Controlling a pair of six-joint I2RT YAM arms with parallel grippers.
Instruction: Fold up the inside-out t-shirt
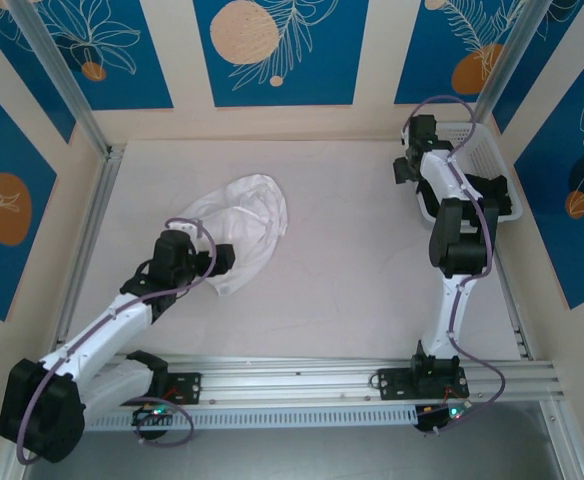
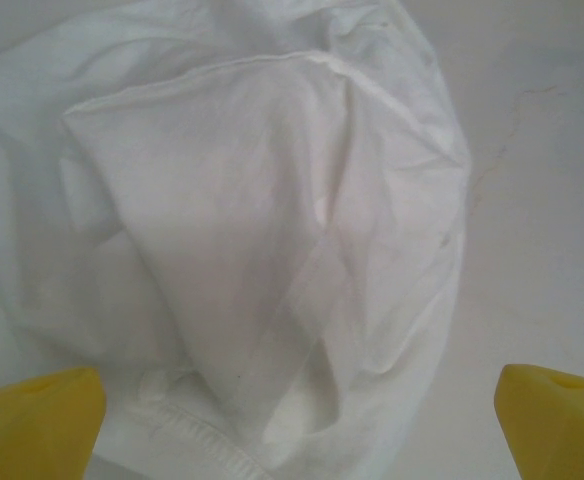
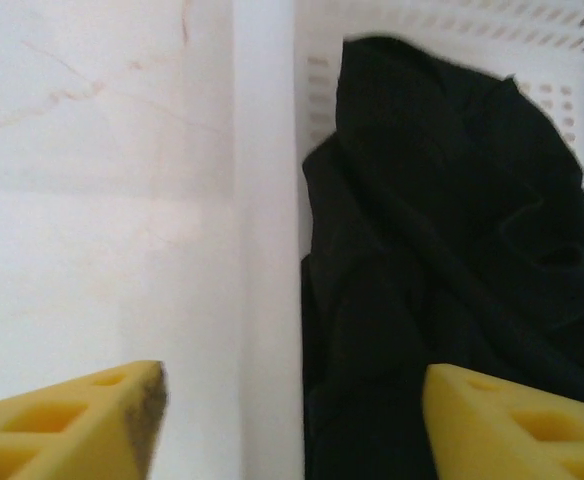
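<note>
The white t-shirt (image 1: 242, 225) lay bunched and wrinkled on the tabletop (image 1: 362, 270), left of the middle, in a rough oval heap. The left arm (image 1: 122, 310) reached in from the near left corner, and its wrist sat at the shirt's near edge. The left jaws stood wide open and gripped nothing. In the left wrist view their yellow fingertips (image 2: 32, 420) showed at the two lower corners, with the shirt (image 2: 272, 230) spread beneath and beyond them. A folded flap with a stitched hem lay on top of the heap, and another hem ran along the bottom edge.

The right arm (image 1: 457, 240) stretched to the far right of the tabletop, over the left side of a white basket (image 1: 497, 150). The right jaws were open too and held nothing. Their yellow fingertips (image 3: 72, 420) sat either side of the basket's white wall (image 3: 267, 250), one over the tabletop and one over a black garment (image 3: 442, 260) piled inside. The shirt and the basket lay well apart.
</note>
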